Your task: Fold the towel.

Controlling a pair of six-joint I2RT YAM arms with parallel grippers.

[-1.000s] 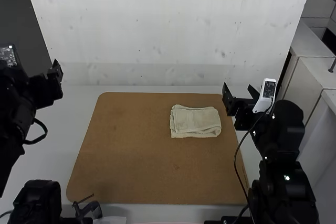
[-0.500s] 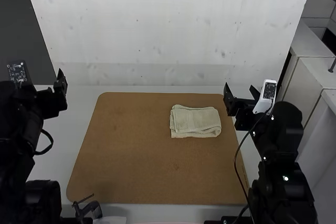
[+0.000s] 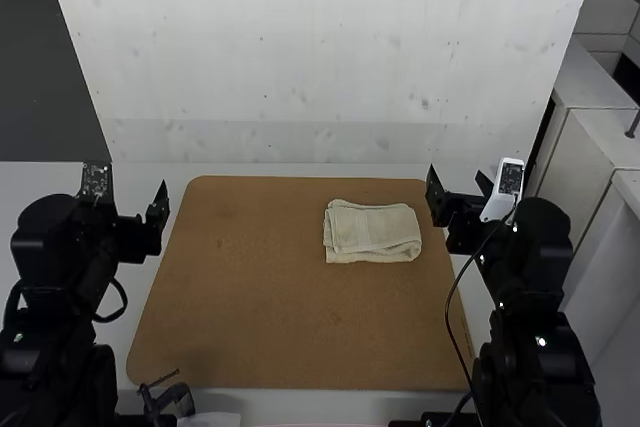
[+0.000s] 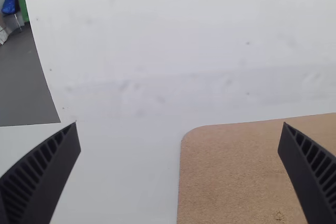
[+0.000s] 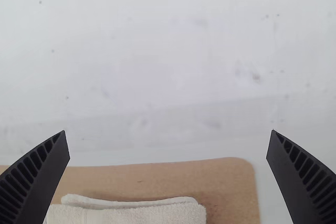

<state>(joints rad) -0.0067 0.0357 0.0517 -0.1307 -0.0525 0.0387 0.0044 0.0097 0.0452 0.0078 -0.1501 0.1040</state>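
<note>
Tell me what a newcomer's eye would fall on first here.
Probably the cream towel, folded into a compact bundle on the far right part of the brown board. Next, likely, the black claws, both open: the left claw by the board's left side, the right claw near its far right corner.

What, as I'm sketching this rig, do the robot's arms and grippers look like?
The black left arm carries a circuit board and looping black cable; the right arm, also black, a white casing and long black cord. The left gripper and right gripper have tapered black fingers with ribbed faces.
</note>
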